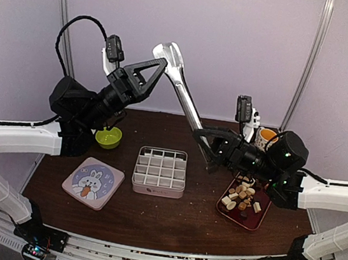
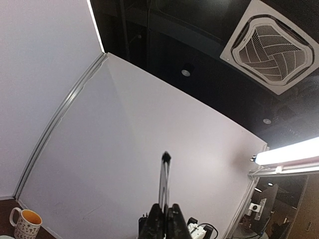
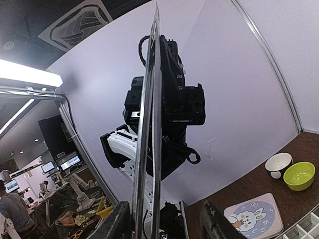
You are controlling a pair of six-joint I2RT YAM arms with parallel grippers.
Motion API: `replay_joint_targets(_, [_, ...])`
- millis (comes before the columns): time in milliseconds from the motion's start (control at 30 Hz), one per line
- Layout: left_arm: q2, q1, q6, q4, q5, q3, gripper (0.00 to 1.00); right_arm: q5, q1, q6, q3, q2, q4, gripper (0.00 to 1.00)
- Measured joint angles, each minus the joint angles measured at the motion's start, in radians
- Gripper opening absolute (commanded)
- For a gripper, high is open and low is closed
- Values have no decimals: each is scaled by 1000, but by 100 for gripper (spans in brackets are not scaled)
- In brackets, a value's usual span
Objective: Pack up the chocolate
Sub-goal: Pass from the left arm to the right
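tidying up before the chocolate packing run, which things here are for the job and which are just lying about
For the job: chocolate pieces, the red tray under them, white divided box, metal tongs.

Lying about: green bowl, small white bowl, patterned mug, bunny-print square (possibly the box's lid; cannot tell).

On the dark wooden table (image 1: 149,220) a lime-green bowl (image 1: 108,137) sits at the back left beside a white bowl (image 3: 278,163), a pale square pad (image 1: 93,182) printed with a rabbit lies front left, a patterned mug (image 1: 264,137) stands back right, and metal tongs (image 1: 188,106) slant overhead.
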Motion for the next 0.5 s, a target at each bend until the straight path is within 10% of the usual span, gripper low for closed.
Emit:
replay_joint_targets(267, [0,0,22,7,-3,-5,0,0,4,-4,0,0,-1,30])
replay_joint_targets(500, [-14,0,51,7,-13,-25,41,4,6,-9,0,0,-10,22])
